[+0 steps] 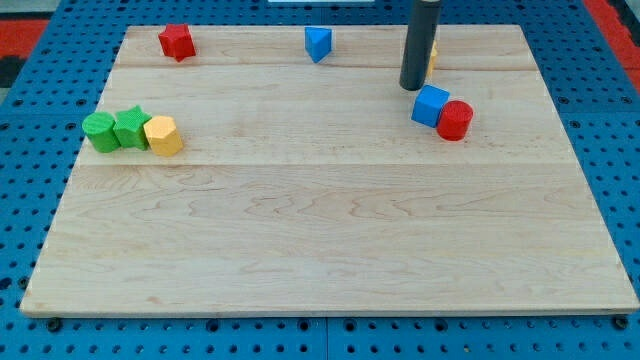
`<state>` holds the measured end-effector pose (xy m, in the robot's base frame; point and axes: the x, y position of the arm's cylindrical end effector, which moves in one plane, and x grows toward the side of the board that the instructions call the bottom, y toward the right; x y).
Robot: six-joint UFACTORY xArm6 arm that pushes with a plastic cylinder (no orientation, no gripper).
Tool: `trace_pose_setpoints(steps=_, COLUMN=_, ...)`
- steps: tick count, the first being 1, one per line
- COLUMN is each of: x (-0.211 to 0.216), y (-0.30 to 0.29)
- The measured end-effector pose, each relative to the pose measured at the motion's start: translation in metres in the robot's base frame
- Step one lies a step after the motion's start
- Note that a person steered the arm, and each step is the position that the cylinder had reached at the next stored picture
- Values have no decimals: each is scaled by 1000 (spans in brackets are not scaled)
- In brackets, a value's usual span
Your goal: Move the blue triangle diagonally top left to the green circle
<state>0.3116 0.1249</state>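
The blue triangle [318, 43] stands near the board's top edge, a little left of the middle. The green circle [99, 131] sits at the view's left, first in a row that touches a green star [130, 128] and a yellow hexagon [163, 135]. My tip [413, 87] is at the view's upper right, well to the right of the blue triangle and just above and left of a blue cube [430, 105]. The rod hides most of a yellow block [431, 55] behind it.
A red cylinder [455, 120] touches the blue cube's right side. A red star [177, 41] sits at the top left corner. The wooden board [320, 250] lies on a blue pegboard.
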Motion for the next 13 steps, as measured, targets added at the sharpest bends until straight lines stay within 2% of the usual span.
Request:
trace_pose_setpoints(steps=1, x=-51, y=-18)
trace_pose_setpoints(steps=2, x=-65, y=46)
trace_pose_setpoints(steps=3, x=-41, y=8)
trace_pose_setpoints(steps=4, x=-4, y=32)
trace_pose_setpoints(steps=5, x=-12, y=77)
trace_pose_setpoints(steps=6, x=-61, y=79)
trace_pose_setpoints(steps=8, x=-40, y=66)
trace_pose_setpoints(steps=10, x=-39, y=66)
trace_pose_setpoints(steps=11, x=-19, y=58)
trace_pose_setpoints(steps=12, x=4, y=4)
trace_pose_setpoints(steps=13, x=25, y=26)
